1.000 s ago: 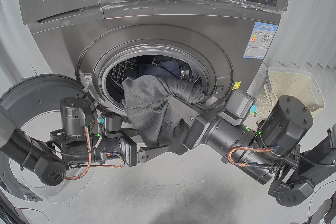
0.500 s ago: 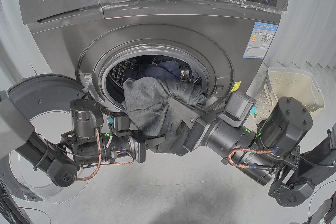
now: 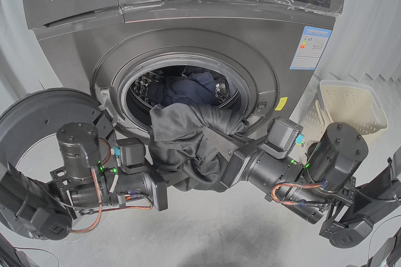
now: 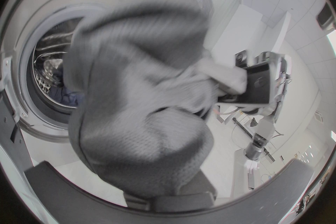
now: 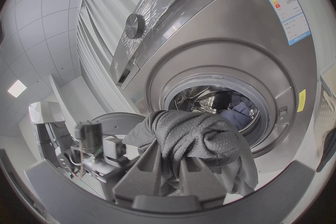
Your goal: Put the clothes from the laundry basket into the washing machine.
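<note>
**Grey garment (image 3: 184,142) held before the opening: loading is under way**

Nearest, the right tool (image 5: 172,160) is clamped tight on a bunched fold of the garment and holds it at the mouth of the washing machine (image 3: 188,30). The left tool (image 3: 173,180) sits under the hanging lower part of the cloth and touches it; I cannot tell whether it has a grip. The upper part of the garment is held in the air in front of the round opening, while most of it sags outside, below the rim. The door (image 3: 37,113) stands swung open to the left.

Farther in, dark blue clothes (image 3: 190,88) already lie in the drum (image 3: 144,90). Beside the machine on the right, the cream laundry basket (image 3: 351,84) shows bare perforated walls. Its bottom is hidden behind the right arm.

The task seems under way. What is left is to push this garment fully past the lip, let go, and check the basket for anything remaining.
</note>
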### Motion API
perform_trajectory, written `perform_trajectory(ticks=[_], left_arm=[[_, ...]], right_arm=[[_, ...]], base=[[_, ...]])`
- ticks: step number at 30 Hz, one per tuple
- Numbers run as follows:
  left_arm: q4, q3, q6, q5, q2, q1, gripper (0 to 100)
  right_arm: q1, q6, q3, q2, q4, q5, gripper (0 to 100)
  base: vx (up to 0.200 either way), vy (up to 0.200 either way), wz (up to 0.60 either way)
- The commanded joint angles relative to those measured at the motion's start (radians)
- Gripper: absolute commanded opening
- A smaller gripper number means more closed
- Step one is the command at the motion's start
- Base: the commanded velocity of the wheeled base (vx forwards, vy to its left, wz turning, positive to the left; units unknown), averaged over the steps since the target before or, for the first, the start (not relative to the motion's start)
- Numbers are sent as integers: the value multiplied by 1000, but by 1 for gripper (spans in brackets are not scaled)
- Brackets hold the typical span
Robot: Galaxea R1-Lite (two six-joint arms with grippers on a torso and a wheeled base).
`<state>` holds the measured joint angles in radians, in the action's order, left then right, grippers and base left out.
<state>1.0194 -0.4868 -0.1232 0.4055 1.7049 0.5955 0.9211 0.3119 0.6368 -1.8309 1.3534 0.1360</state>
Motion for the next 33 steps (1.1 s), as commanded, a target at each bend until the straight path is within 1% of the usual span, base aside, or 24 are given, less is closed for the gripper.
perform_trajectory(ticks=[1,5,6,8,12,13,14,15,17,19,20,21,28,33], left_arm=[[1,56,-12,1,-149,38,0],[5,77,-13,4,-171,35,0],[5,77,-13,4,-177,33,0],[11,65,-26,4,-189,29,0],[39,17,-64,-2,-197,17,0],[41,16,-65,-4,-197,17,0],[47,1,-75,-19,-197,10,0],[48,-12,-78,-33,-195,9,0],[47,-33,-78,-48,-188,9,0],[48,-42,-78,-54,-185,9,0],[48,-53,-78,-60,-182,10,0],[48,-56,-78,-65,-182,12,0],[48,-62,-79,-80,-188,10,0],[50,-67,-78,-82,-195,10,0]], right_arm=[[-1,-1,-12,-24,3,-4,0],[-1,-1,-26,-28,3,-6,0],[-2,-1,-32,-28,3,-6,100],[-2,-1,-65,-24,-2,-6,100],[-11,-7,-154,2,-19,-13,100],[-11,-7,-158,2,-19,-13,100],[-11,-10,-189,13,-19,-22,100],[-11,-11,-209,16,-20,-32,100],[-11,-14,-238,18,-19,-44,100],[-11,-20,-252,16,-19,-45,100],[-11,-36,-278,13,-17,-45,100],[-11,-40,-286,10,-19,-45,100],[-24,-50,-281,4,-19,-45,100],[-37,-65,-276,-11,-17,-47,100]], base=[[0,0,0],[0,0,0],[0,0,0],[0,0,0],[0,0,0],[0,0,0],[0,0,0],[0,0,0],[0,0,0],[0,0,0],[0,0,0],[0,0,0],[0,0,0],[0,0,0]])
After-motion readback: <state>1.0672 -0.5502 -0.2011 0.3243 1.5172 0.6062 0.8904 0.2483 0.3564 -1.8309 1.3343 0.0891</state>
